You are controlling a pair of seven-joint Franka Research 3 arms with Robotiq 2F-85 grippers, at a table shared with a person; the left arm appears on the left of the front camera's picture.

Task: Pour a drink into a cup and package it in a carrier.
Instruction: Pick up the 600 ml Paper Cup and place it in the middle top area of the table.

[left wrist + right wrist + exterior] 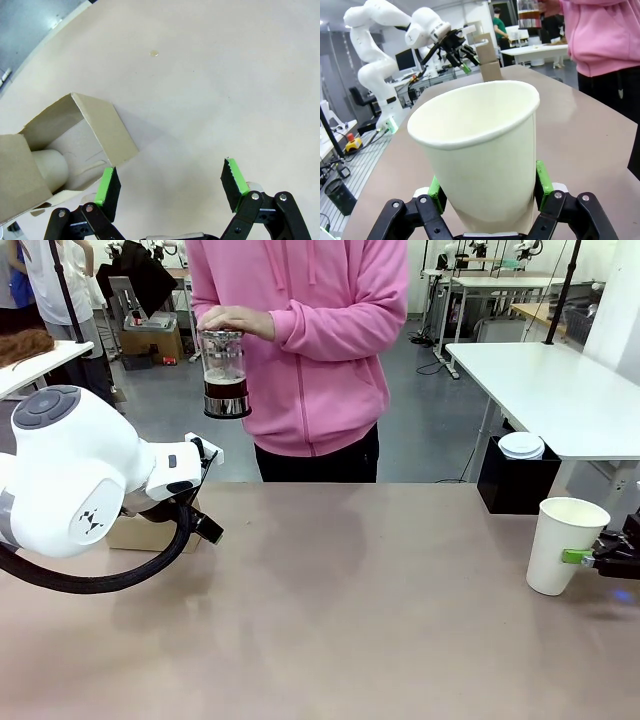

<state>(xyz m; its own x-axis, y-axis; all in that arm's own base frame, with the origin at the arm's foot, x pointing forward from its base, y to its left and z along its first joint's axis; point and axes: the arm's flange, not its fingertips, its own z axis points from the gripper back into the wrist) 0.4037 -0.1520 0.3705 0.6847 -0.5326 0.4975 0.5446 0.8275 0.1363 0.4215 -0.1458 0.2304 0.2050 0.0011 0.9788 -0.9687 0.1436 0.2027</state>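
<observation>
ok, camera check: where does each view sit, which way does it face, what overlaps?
Front: fixed between the arms, facing across the table at the person holding the drink; left arm picture-left, right gripper at right edge.
Left wrist: wrist-mounted, looking down at the table; left gripper open at bottom, carrier beside one finger.
Right wrist: wrist-mounted, facing the left arm across the table; right gripper shut on the cup.
Shared: front and right wrist both show the cup.

Left pincer [170,174] gapes wide, pointing downward; right pincer [489,189] clamps the cup's [480,145] side.
</observation>
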